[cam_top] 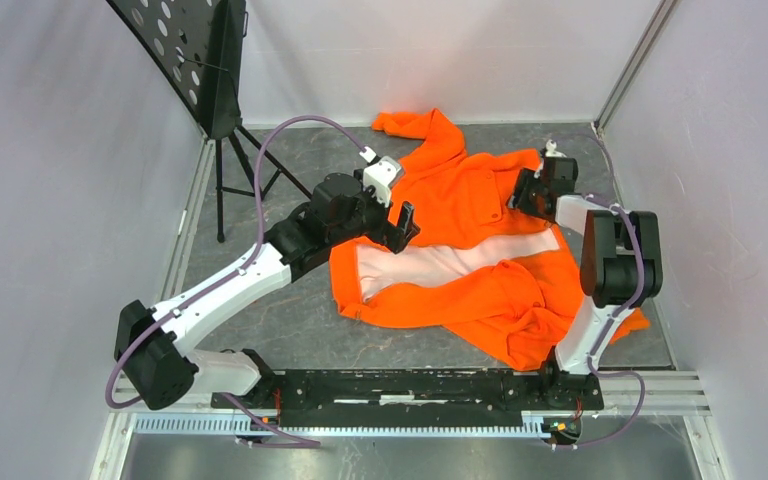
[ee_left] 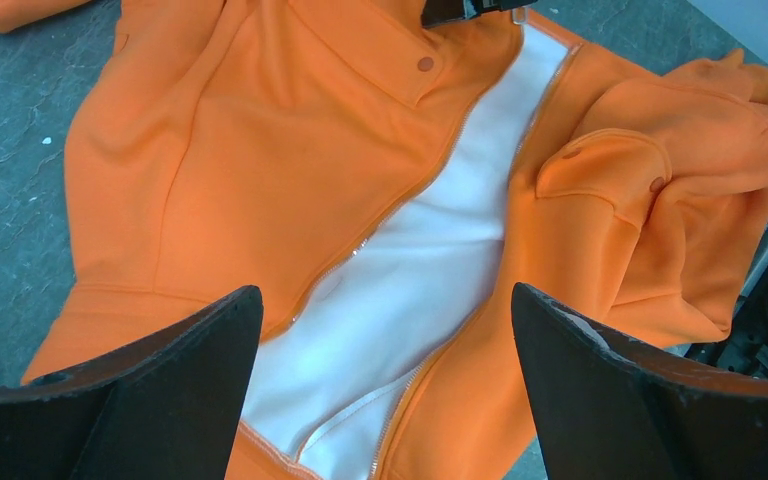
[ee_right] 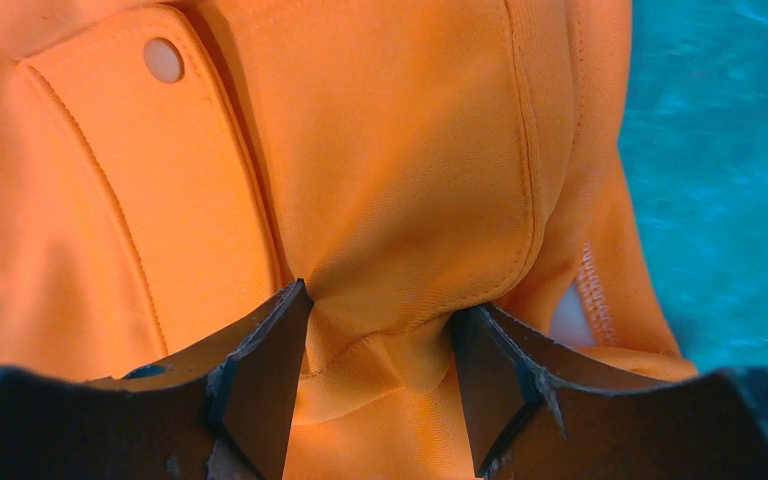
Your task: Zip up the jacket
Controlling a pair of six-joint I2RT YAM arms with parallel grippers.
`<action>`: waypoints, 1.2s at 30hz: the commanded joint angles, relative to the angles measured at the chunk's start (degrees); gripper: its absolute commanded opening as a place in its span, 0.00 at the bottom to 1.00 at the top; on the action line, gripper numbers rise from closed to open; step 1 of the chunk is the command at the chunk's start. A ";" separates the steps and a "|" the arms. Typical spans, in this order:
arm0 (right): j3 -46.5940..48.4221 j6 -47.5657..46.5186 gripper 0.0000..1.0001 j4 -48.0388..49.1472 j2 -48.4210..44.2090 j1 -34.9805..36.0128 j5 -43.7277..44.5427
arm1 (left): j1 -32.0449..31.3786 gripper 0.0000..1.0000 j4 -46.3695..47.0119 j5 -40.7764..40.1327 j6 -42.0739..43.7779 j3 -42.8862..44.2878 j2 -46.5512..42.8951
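The orange jacket (cam_top: 460, 200) lies spread on the dark table, its front open and the pale lining (cam_top: 440, 265) showing in a long strip. My left gripper (cam_top: 403, 225) hovers open over the jacket's left end. In the left wrist view my gripper (ee_left: 385, 320) has its jaws wide apart above the unzipped front (ee_left: 410, 260), with zipper teeth (ee_left: 420, 175) along both edges. My right gripper (cam_top: 522, 195) is at the jacket's far right part. In the right wrist view its part-open fingers stand around a bunched fold of orange fabric (ee_right: 390, 150) beside a snap pocket flap (ee_right: 160, 150).
A black perforated panel on a tripod stand (cam_top: 200, 60) stands at the back left. White walls close the table on three sides. The black mounting rail (cam_top: 410, 385) runs along the near edge. One sleeve (cam_top: 410, 122) reaches toward the back wall.
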 commanded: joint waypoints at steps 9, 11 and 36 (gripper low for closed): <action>3.18 -6.46 0.80 -6.01 -8.01 -0.06 -0.46 | -0.82 1.00 0.18 -0.42 2.36 -0.28 0.92; 1.06 -5.52 0.78 -5.11 -9.44 -3.05 -1.88 | -1.35 1.00 0.13 -0.58 2.57 -0.29 0.85; -13.29 0.50 0.56 11.25 -8.39 -15.08 -11.64 | -2.18 0.96 -1.93 10.73 -8.65 9.79 12.18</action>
